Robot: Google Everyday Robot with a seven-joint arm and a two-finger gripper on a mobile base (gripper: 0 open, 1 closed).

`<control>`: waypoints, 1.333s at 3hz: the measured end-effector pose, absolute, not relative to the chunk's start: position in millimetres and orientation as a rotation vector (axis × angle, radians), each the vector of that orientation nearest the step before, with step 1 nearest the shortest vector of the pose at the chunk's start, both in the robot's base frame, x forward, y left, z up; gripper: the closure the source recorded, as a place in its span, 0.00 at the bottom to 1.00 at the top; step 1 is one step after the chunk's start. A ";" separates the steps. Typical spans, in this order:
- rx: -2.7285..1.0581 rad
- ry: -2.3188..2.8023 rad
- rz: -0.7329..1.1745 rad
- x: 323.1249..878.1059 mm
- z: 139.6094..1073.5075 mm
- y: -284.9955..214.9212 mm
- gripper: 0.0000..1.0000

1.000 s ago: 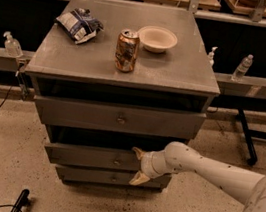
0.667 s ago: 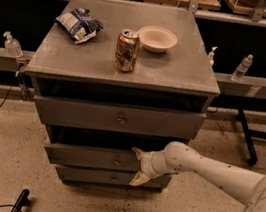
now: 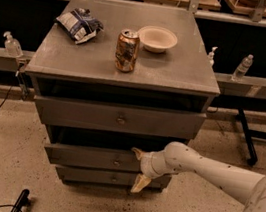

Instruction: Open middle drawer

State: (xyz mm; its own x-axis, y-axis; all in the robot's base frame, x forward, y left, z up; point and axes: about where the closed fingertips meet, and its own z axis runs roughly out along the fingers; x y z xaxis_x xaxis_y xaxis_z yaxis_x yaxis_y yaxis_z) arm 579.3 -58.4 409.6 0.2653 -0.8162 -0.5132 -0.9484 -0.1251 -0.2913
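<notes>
Item: middle drawer point(image 3: 89, 156), which we list as second of three in the cabinet point(image 3: 49, 58). Item: pincer point(image 3: 139, 168), fingers apart, at that drawer's front, right of its knob point(image 3: 117, 162).

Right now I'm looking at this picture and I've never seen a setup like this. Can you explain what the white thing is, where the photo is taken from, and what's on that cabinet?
The white tube coming in from the lower right is a robot's arm. Its tip is a two-fingered pincer. The pincer is open, with one finger above the other. It sits at the front of the middle drawer of a grey metal cabinet, just right of the drawer's small round knob. It appears to hold nothing. There is only one picture, looking down at the cabinet's front; where the camera is mounted is not known. On the cabinet's top are a crumpled snack bag, an upright drink can and an empty pale bowl.
</notes>
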 end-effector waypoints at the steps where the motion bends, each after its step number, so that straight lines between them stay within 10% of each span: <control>1: -1.983 1.594 0.282 571.3 426.2 -58.8 0.11; 4: -1.966 1.685 0.159 561.8 494.6 -70.7 0.12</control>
